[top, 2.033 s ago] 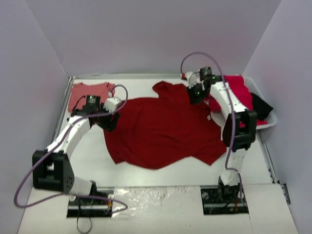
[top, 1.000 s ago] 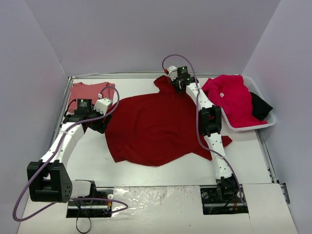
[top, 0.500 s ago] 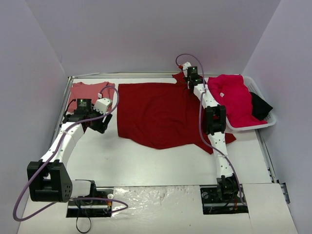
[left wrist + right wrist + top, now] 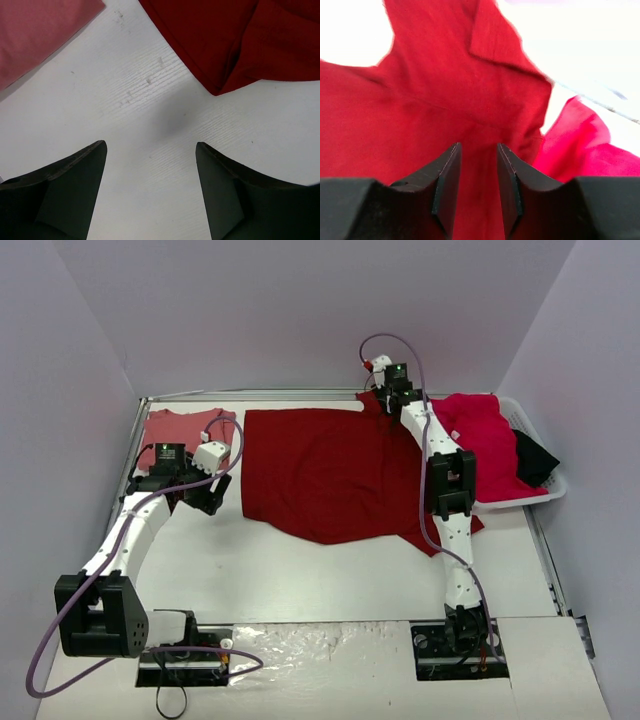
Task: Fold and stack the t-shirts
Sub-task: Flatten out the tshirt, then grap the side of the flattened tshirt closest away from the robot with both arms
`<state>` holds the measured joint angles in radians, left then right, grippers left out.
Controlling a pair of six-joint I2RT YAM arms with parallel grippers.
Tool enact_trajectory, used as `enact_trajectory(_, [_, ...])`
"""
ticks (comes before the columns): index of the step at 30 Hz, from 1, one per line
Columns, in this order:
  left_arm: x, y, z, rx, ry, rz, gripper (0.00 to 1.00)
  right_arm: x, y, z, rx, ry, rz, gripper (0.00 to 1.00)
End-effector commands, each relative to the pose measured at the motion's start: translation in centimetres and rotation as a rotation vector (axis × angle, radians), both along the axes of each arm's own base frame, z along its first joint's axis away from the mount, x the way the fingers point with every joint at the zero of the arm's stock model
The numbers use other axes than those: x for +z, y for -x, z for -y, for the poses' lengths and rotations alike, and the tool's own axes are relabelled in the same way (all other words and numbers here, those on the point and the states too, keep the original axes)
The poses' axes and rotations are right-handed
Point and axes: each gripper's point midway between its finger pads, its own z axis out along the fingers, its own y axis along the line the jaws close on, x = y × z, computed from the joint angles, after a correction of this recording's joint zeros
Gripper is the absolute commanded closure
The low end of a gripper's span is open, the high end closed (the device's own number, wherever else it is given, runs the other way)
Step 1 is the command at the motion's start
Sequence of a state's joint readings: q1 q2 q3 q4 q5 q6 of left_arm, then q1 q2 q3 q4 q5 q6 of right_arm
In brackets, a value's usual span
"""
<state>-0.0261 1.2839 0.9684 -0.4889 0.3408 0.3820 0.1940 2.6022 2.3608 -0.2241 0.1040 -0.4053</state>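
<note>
The dark crimson t-shirt (image 4: 330, 475) lies spread flat on the table's middle. My right gripper (image 4: 383, 398) is at the shirt's far right corner. In the right wrist view (image 4: 477, 145) its jaws stand a narrow gap apart, with crimson cloth (image 4: 445, 90) beneath and beyond them. My left gripper (image 4: 207, 496) is open and empty over bare table (image 4: 150, 145), just left of the shirt's near left corner (image 4: 240, 35). The salmon-pink t-shirt (image 4: 175, 430) lies folded at the far left (image 4: 35, 30). The raspberry t-shirt (image 4: 485, 440) is heaped in the basket (image 4: 585, 150).
The white plastic basket (image 4: 540, 495) stands at the right edge and also holds a black cloth (image 4: 535, 460). Purple walls close the table on three sides. The right arm stretches over the crimson shirt's right side.
My right gripper has dragged the spread-out crimson shirt towards the far side, and its jaws now stand slightly apart. The left gripper has barely moved.
</note>
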Motion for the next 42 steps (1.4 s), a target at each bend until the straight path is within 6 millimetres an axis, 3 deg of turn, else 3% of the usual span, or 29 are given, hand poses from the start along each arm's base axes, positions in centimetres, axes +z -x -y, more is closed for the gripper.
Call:
enact_trajectory(1, [1.6, 0.1, 0.5, -0.028, 0.024, 0.055, 0.29, 15.0, 1.3, -3.3, 0.065, -0.084, 0.222, 0.7])
enact_trajectory(3, [1.8, 0.2, 0.6, -0.032, 0.03, 0.056, 0.29, 17.7, 2.2, -3.7, 0.068, -0.098, 0.26, 0.68])
enact_trajectory(4, [1.9, 0.2, 0.7, -0.038, 0.033, 0.061, 0.29, 20.2, 3.4, -3.7, 0.071, -0.106, 0.29, 0.66])
enact_trajectory(5, [2.3, 0.2, 0.7, -0.042, 0.031, 0.076, 0.29, 21.1, 4.2, -4.3, 0.08, -0.115, 0.298, 0.58])
enact_trajectory(6, [2.5, 0.2, 0.8, -0.044, 0.031, 0.083, 0.29, 22.0, 5.0, -4.3, 0.085, -0.122, 0.302, 0.58])
enact_trajectory(7, [2.6, 0.3, 0.9, -0.054, 0.033, 0.09, 0.29, 25.1, 6.7, -4.2, 0.095, -0.14, 0.34, 0.58])
enact_trajectory(8, [2.9, 0.3, 0.9, -0.06, 0.03, 0.102, 0.28, 23.1, 8.0, -4.5, 0.117, -0.147, 0.277, 0.57])
enact_trajectory(9, [3.0, 0.4, 0.9, -0.064, 0.031, 0.104, 0.28, 23.0, 9.3, -4.3, 0.125, -0.154, 0.255, 0.56])
enact_trajectory(10, [2.9, 0.5, 1.0, -0.071, 0.029, 0.104, 0.28, 25.0, 11.6, -4.3, 0.157, -0.169, 0.265, 0.54])
enact_trajectory(11, [2.9, 0.5, 1.1, -0.081, 0.028, 0.102, 0.28, 21.2, 13.8, -4.3, 0.183, -0.166, 0.147, 0.48])
enact_trajectory(12, [2.7, 0.5, 1.2, -0.087, 0.027, 0.1, 0.28, 22.4, 16.2, -3.8, 0.209, -0.156, 0.15, 0.48])
enact_trajectory(13, [2.6, 0.5, 1.3, -0.093, 0.024, 0.097, 0.28, 21.4, 17.9, -3.7, 0.235, -0.144, 0.109, 0.48])
enact_trajectory(14, [2.3, 0.5, 1.6, -0.115, 0.02, 0.091, 0.28, 17.2, 20.7, -3.2, 0.253, -0.122, -0.017, 0.51])
enact_trajectory(15, [2.1, 0.6, 1.8, -0.128, 0.017, 0.087, 0.28, 18.2, 22.8, -2.6, 0.272, -0.11, -0.004, 0.57])
enact_trajectory(16, [1.8, 0.5, 2.1, -0.147, 0.008, 0.08, 0.28, 17.1, 24.7, -2.0, 0.277, -0.095, -0.046, 0.63])
enact_trajectory(17, [1.7, 0.4, 2.9, -0.186, -0.02, 0.086, 0.28, 14.3, 26.8, -1.3, 0.282, -0.075, -0.124, 0.65])
enact_trajectory(18, [1.5, 0.3, 3.4, -0.208, -0.039, 0.088, 0.27, 15.1, 28.4, -0.7, 0.285, -0.068, -0.11, 0.67])
enact_trajectory(22, [-0.1, 0.3, 7.0, -0.377, -0.086, 0.057, 0.27, 13.5, 33.2, 1.6, 0.244, -0.076, -0.146, 0.68])
enact_trajectory(24, [0.8, -0.1, 9.2, -0.453, -0.028, 0.063, 0.26, 12.9, 35.0, 2.4, 0.244, -0.113, -0.143, 0.67])
enact_trajectory(25, [0.0, -0.3, 9.7, -0.469, -0.01, 0.02, 0.25, 12.7, 35.3, 3.2, 0.232, -0.153, -0.143, 0.67])
enact_trajectory(27, [1.0, -1.6, 10.9, -0.509, 0.018, 0.024, 0.24, 12.1, 36.0, 3.8, 0.212, -0.183, -0.149, 0.67])
enact_trajectory(28, [-0.6, -1.7, 11.5, -0.527, 0.038, -0.047, 0.23, 11.4, 36.4, 4.1, 0.201, -0.199, -0.165, 0.67])
enact_trajectory(30, [-0.3, -3.3, 12.1, -0.544, 0.044, -0.054, 0.23, 10.8, 36.7, 4.3, 0.207, -0.223, -0.173, 0.66])
enact_trajectory(31, [-2.0, -3.6, 12.4, -0.552, 0.051, -0.107, 0.23, 10.2, 36.8, 4.7, 0.194, -0.242, -0.176, 0.65])
enact_trajectory(35, [-3.8, -5.8, 13.2, -0.551, 0.056, -0.146, 0.28, 8.8, 37.0, 5.3, 0.177, -0.304, -0.192, 0.65])
enact_trajectory(42, [-4.0, -5.4, 14.4, -0.638, 0.114, -0.228, 0.39, 6.7, 36.2, 5.7, 0.153, -0.317, -0.274, 0.66])
